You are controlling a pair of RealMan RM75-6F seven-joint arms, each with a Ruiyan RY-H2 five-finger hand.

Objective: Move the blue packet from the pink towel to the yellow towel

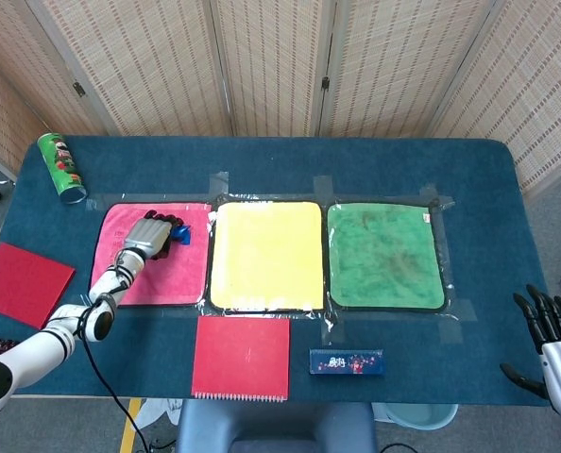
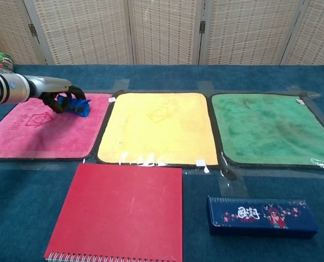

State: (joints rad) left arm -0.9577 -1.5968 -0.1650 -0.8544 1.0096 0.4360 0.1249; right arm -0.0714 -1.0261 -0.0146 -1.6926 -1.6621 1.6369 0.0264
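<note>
On the pink towel (image 2: 39,126), far-left of 3 towels taped in a row, the blue packet (image 2: 77,106) sits at the towel's upper right corner area, still on pink, not on the yellow towel (image 2: 157,126). Left hand (image 2: 64,100) is over it, dark fingers (image 2: 75,96) curled around the packet's left part and touching it; whether it is lifted off the cloth, cannot tell. Head view shows the same: left hand (image 1: 151,235) covering most of the blue packet (image 1: 180,234), only a small blue bit sticking out toward the yellow towel (image 1: 266,255).

Packet's long axis runs roughly left-right, parallel to the towel's far edge; free end points right toward yellow.

Containers: green can (image 1: 62,167) lying tilted at the far left of the table (image 1: 356,160), closed, contents not visible. Dark blue pencil box (image 2: 262,216) near the front edge, closed.

Table has a dark blue cloth. Green towel (image 2: 271,128) on the right of the row, clear tape along the towel edges. Red notebook (image 2: 121,213) in front of the yellow towel, spiral edge toward the robot. Second red book (image 1: 21,283) on the table at its left edge. Woven folding screens (image 1: 280,66) behind.

Right hand (image 1: 554,344) at the lower right corner of the head view, off the table, fingers spread, holding nothing.
</note>
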